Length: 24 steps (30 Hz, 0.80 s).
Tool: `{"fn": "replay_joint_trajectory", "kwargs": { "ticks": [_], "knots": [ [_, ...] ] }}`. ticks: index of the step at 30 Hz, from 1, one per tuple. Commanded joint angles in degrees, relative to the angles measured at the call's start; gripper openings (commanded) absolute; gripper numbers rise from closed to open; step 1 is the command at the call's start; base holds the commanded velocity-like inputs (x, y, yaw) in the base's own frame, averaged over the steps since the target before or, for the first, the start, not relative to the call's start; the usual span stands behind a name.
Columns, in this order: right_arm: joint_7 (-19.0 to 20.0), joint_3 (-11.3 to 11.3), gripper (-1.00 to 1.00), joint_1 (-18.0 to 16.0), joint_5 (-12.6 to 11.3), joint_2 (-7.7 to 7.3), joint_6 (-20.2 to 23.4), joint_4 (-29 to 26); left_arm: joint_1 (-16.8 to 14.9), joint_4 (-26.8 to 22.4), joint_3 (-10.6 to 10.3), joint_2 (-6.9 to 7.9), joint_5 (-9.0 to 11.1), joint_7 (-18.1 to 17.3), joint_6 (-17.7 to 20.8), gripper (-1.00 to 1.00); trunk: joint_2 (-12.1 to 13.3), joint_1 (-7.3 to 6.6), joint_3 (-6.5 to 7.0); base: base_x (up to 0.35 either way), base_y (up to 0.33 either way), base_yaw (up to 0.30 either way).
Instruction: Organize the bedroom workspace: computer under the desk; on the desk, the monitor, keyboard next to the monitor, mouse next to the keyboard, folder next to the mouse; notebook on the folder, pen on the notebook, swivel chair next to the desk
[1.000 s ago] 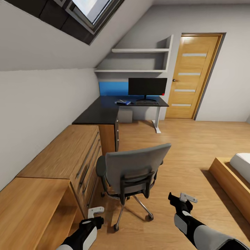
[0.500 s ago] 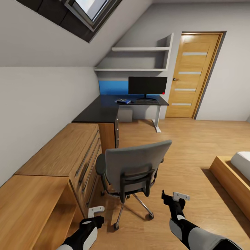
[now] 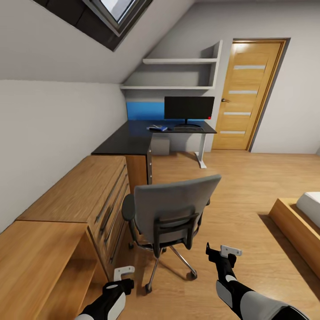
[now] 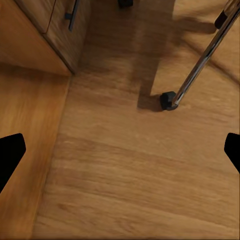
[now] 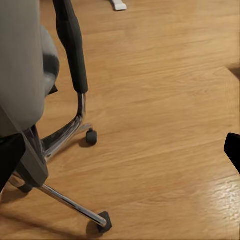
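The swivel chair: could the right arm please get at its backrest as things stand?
Probably yes. The right gripper hangs open just behind the swivel chair, whose backrest faces the robot, and only bare floor lies between them. The right wrist view shows the chair close by.

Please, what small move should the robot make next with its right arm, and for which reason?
Probably ease the right gripper forward and toward the back of the swivel chair to get a hold on it. The chair stands in front of the wooden chest, apart from the desk, its back facing the robot. Both grippers are open and hold nothing, and the right one is nearest the backrest.
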Motion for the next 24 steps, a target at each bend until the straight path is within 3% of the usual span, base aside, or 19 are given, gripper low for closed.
{"fn": "replay_joint_trajectory", "kwargs": {
  "ticks": [1,11,15,17,20,22,24],
  "knots": [
    [-0.46,0.51,1.0,-0.02,-0.08,-0.01,0.01,-0.06,-0.01,-0.02,-0.5,0.03,0.49,0.42,0.32,1.0,-0.44,0.22,-0.24,0.0,0.0,0.0],
    [-0.47,0.54,1.0,-0.02,0.08,-0.07,-0.04,-0.6,-0.01,-0.79,-0.66,-0.54,0.57,0.6,1.47,1.0,-4.45,2.42,-2.03,0.0,0.0,0.0],
    [-0.52,0.61,1.0,-0.02,0.16,-0.02,-1.16,-1.93,-0.15,-7.54,-0.69,-0.87,0.64,0.94,6.77,1.0,-6.06,3.3,-2.75,0.0,0.0,0.0],
    [-0.59,0.53,1.0,-0.1,0.14,-0.21,-1.12,-3.24,-2.1,-10.79,-0.66,-0.93,0.69,1.0,12.57,1.0,-6.86,3.74,-3.11,0.0,0.0,0.0],
    [-0.62,0.46,1.0,-0.24,0.17,-0.61,2.01,-5.73,-4.79,-11.78,-0.62,-1.0,0.73,1.02,14.88,1.0,-8.06,4.39,-3.65,0.0,0.0,0.0],
    [-0.53,0.31,1.0,-0.38,0.02,-1.67,9.37,-9.34,-5.83,-12.06,-0.59,-1.0,0.74,0.83,15.62,1.0,-8.87,4.83,-4.01,0.0,0.0,0.0],
    [-0.43,0.12,1.0,-0.42,-0.21,-2.41,13.37,-11.57,-6.08,-11.81,-0.53,-0.9,0.75,0.61,15.78,1.0,-9.67,5.27,-4.37,0.0,0.0,0.0]
  ]
}}
